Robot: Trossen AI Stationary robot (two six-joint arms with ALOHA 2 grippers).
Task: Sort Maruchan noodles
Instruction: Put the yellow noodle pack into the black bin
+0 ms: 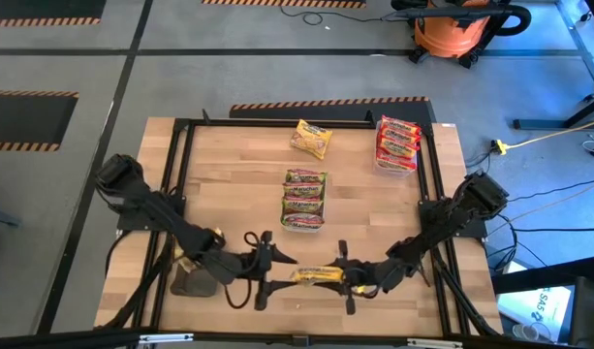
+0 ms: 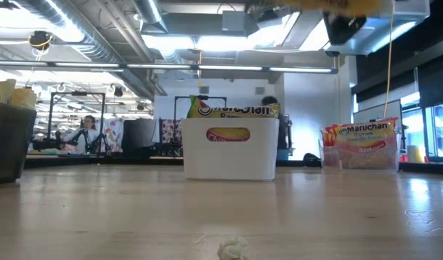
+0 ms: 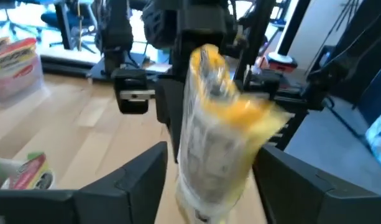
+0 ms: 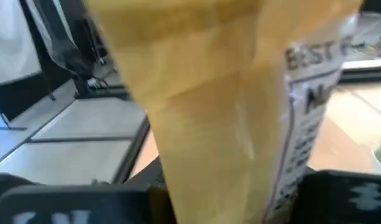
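Observation:
A yellow Maruchan noodle packet (image 1: 314,276) hangs above the table's near edge, between my two grippers. My right gripper (image 1: 343,278) is shut on it. My left gripper (image 1: 269,269) is open; its fingers (image 3: 143,171) stand on either side of the packet's other end (image 3: 218,143) with a gap showing. Several green packets lie stacked in a white tray (image 1: 303,199) at mid-table. Red packets fill a clear tray (image 1: 396,143) at the far right. Another yellow packet (image 1: 311,139) lies at the far middle. My right gripper pinches the yellow packet between its two fingers at the end toward the table's right (image 4: 234,180). The fingers come in about level from the right, along the packet. The packet is lifted clear of the table and reaches out toward my left gripper.
A dark tray (image 1: 192,281) sits at the near left, under my left arm. A black frame (image 1: 180,155) runs round the tabletop. Bare wood lies between the white tray and the near edge.

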